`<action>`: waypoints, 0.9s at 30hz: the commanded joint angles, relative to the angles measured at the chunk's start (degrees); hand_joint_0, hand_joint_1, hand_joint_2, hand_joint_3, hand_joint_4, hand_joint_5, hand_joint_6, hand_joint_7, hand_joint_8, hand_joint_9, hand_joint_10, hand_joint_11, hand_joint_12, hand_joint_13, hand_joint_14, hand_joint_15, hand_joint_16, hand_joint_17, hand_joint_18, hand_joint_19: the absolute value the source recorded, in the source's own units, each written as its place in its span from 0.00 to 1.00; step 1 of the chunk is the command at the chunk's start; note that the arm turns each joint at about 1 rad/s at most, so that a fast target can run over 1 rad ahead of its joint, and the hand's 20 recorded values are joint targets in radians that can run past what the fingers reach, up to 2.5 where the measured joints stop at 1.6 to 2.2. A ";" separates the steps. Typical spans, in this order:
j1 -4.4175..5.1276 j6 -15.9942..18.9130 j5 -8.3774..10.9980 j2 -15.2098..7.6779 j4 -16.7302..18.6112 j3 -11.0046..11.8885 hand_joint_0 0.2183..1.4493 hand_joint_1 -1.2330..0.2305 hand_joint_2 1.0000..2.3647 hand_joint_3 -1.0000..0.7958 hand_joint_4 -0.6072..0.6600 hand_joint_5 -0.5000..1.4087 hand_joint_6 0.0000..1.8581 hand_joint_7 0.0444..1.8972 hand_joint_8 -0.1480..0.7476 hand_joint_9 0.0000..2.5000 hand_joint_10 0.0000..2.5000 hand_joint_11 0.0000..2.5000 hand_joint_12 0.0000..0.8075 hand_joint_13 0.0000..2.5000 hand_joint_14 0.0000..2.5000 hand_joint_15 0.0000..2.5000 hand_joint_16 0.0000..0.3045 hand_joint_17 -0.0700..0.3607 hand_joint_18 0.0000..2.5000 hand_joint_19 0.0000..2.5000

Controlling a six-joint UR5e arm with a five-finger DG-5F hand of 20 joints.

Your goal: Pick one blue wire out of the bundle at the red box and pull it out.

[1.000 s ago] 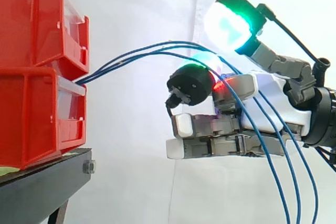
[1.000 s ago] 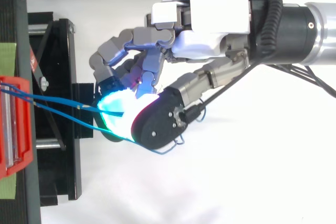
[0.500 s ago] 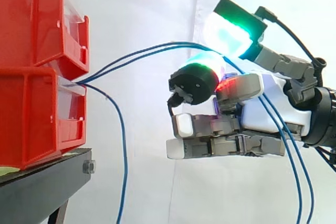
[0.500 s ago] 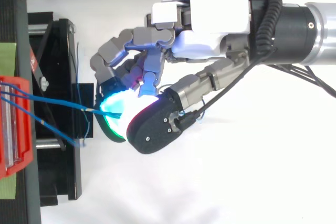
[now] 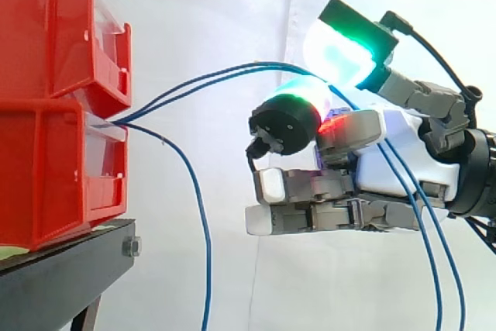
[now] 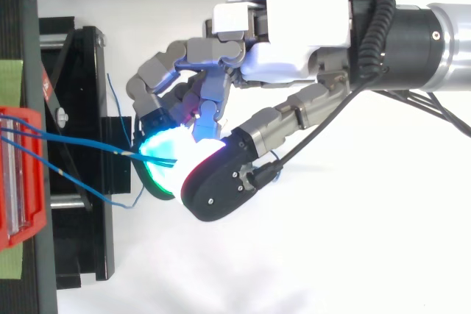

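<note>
Two blue wires (image 5: pixel 217 75) rise from the lower red bin (image 5: pixel 46 176) and arc right to my hand (image 5: pixel 387 160). There they pass between a glowing green-white pad (image 5: pixel 337 48) above and a curled, green-lit fingertip (image 5: pixel 291 118) below, then drape down over the palm. My hand is shut on these two wires. A third blue wire (image 5: pixel 198 207) leaves the same bin and hangs loose, straight down, left of the hand. From above, the wires (image 6: pixel 81 141) run from the bin (image 6: pixel 18 182) into the glowing pads, and the loose wire (image 6: pixel 88 193) sags aside.
A second red bin (image 5: pixel 54 29) is stacked on the lower one. Both rest on a black stand (image 5: pixel 62 277) at the left. A white curtain hangs behind. Open space lies between the bins and the hand.
One of three blue wires has slipped off the hand and now hangs down from the bin. The upper glowing pad sank slightly. The hand has otherwise stayed in place.
</note>
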 commanded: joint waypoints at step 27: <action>0.00 0.02 0.00 0.00 0.00 0.00 0.31 0.19 0.01 0.43 0.58 0.19 0.42 0.67 0.41 0.36 0.01 0.32 0.46 0.12 0.00 0.10 0.20 0.48 0.07 0.11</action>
